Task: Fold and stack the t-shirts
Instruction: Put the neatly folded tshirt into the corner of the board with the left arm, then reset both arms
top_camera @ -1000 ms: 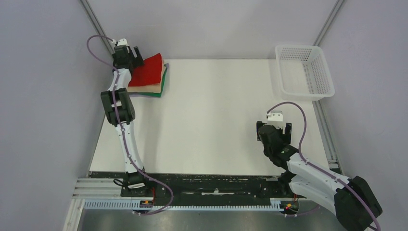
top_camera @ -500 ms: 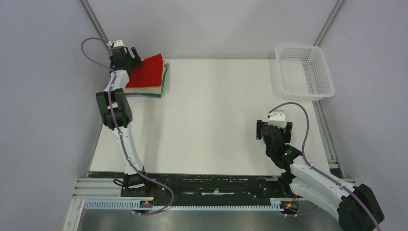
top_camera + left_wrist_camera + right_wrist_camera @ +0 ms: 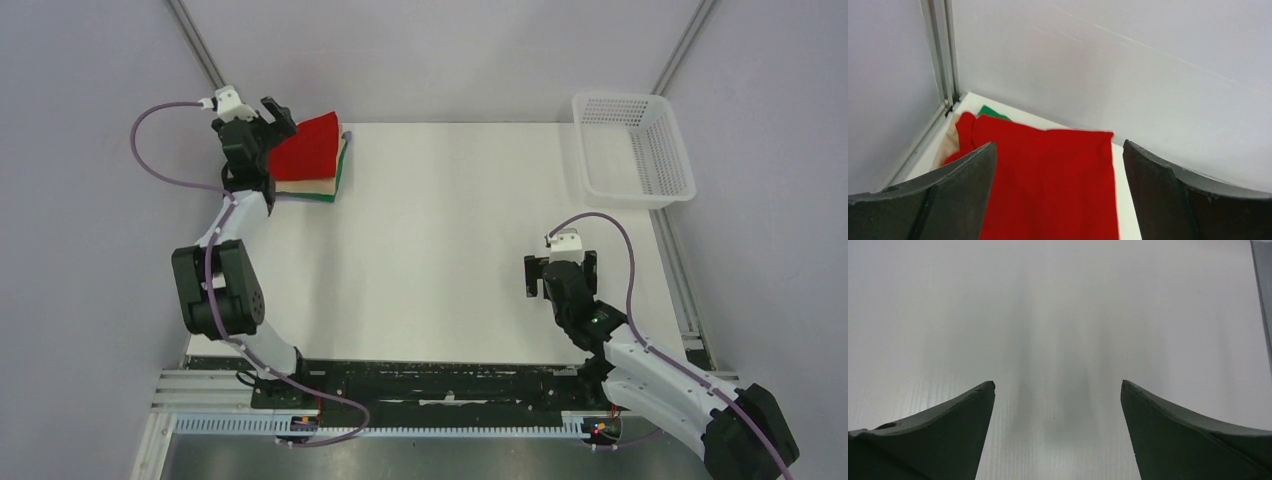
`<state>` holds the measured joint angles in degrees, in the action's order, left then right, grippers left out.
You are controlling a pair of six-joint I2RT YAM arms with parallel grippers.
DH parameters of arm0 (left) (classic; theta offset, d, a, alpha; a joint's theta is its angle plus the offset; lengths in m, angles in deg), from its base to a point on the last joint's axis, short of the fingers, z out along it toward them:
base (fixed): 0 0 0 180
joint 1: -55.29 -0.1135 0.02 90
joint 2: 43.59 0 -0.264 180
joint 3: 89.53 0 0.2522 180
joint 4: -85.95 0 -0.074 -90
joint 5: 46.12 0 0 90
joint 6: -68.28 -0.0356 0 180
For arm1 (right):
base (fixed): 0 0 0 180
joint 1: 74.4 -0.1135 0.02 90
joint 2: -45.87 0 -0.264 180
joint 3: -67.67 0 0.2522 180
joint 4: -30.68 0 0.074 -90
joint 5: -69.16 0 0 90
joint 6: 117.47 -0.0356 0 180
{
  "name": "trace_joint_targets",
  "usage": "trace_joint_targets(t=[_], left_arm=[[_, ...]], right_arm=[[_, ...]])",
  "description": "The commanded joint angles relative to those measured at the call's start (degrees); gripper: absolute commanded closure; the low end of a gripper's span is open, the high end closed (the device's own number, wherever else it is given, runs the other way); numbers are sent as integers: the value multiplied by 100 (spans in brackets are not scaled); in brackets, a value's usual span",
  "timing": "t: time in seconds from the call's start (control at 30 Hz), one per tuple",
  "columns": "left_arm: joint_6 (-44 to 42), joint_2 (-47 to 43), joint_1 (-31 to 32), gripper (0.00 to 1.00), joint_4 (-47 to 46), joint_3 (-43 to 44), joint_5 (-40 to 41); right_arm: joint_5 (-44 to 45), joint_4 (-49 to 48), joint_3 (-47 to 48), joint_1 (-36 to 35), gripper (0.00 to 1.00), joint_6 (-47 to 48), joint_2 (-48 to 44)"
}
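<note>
Since a second ago the left arm has swung back and outward: its elbow now sits lower and further to the left, and the left fingers have drawn off the stack toward its far left edge, where before they sat more over the cloth. The right arm has shifted only slightly, left and a touch nearer. The stack itself has not moved. The white mesh basket stands at the far right corner of the desk, its mesh floor in plain sight. The folded shirts lie piled in the far left corner, the red t-shirt on top, the beige t-shirt under it, then the green t-shirt and a lavender one at the bottom, with edges of the lower ones showing along the near side. In the left wrist view the left fingers stand wide apart with nothing between them, and the red t-shirt spreads just below and ahead of the gap. The right fingers hang spread wide and holding nothing over bare desk, well apart from the stack.
</note>
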<state>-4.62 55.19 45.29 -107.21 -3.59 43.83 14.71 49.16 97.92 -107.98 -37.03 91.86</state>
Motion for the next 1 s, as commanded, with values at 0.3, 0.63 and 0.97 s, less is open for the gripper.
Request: trace_joint_targets(t=[0.3,0.63,0.97], left_arm=[[1172,-4084,2754,0,2255,-2937,1350],[2013,-5845,3067,0,4115,-4611,361],[2043,-6473,3069,0,4565,-4718,873]], right_arm=[[-62,-65,-204,1,2,-419,-1194],[-297,-9,-1120,2,2,-682,-2735],[-345,-69,-1400,1,2,-722,-3190]])
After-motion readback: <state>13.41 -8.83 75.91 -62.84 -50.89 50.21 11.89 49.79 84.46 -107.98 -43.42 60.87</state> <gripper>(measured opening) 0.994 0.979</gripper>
